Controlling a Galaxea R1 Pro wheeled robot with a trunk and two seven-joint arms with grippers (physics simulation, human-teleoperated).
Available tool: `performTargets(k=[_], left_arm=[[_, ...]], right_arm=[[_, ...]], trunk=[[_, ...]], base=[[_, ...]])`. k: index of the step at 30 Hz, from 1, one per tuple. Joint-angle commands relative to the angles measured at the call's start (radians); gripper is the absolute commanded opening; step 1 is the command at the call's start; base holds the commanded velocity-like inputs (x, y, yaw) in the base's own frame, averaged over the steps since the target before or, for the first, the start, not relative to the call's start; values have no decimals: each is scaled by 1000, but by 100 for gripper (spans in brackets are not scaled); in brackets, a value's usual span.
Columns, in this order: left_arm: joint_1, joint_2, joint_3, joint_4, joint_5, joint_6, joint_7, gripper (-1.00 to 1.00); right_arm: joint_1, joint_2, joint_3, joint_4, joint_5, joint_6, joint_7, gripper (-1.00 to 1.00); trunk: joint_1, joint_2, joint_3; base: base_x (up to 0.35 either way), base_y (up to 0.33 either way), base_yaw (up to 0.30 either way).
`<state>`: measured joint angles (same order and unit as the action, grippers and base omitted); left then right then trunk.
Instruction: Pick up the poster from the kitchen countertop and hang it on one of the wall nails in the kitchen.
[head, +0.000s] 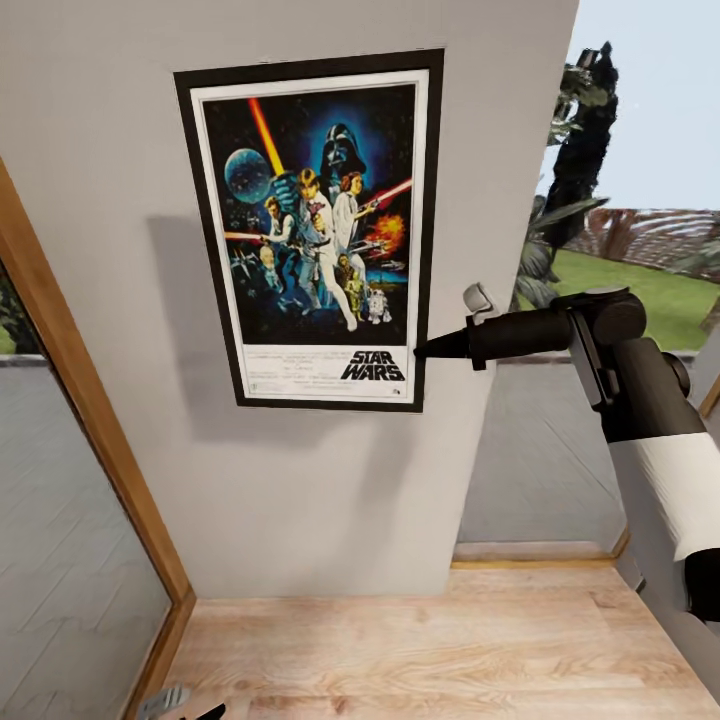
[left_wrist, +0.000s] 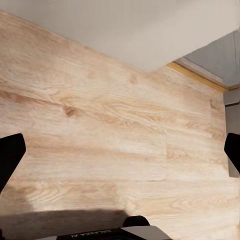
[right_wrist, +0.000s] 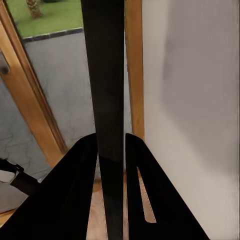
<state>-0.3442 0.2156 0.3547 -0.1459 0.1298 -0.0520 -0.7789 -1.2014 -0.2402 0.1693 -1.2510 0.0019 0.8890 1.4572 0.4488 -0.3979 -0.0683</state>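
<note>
My right gripper (head: 425, 348) is clamped on the poster's (head: 315, 225) lower right edge, holding it in the air in front of the wall (head: 100, 130) ahead. My left gripper (left_wrist: 120, 150) hangs spread apart above the wooden floor (left_wrist: 100, 125).

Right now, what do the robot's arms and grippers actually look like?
The right arm has a white forearm sleeve, a dark grey wrist section and a rounded dark joint with a small grey bracket. The right gripper tapers to a black point, and its fingers are flat, black and wedge-shaped. The left gripper has black fingertips and a grey base with small printed lettering.
</note>
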Motion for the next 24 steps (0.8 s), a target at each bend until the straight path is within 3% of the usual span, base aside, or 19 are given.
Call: performTargets(k=[1, 10, 24], left_arm=[[-1, 1, -8, 2, 10, -5, -2, 100], [-1, 1, -8, 2, 10, -5, -2, 100], [-1, 1, -8, 2, 10, -5, -2, 100]], right_arm=[[-1, -1, 1, 0, 0, 13, 5, -100], [-1, -1, 1, 0, 0, 13, 5, -100], [-1, -1, 1, -1, 0, 13, 5, -100]], trunk=[[1, -2, -2], [1, -2, -2], [1, -2, -2]], base=[[332, 0, 0], [305, 0, 0], [33, 0, 0]])
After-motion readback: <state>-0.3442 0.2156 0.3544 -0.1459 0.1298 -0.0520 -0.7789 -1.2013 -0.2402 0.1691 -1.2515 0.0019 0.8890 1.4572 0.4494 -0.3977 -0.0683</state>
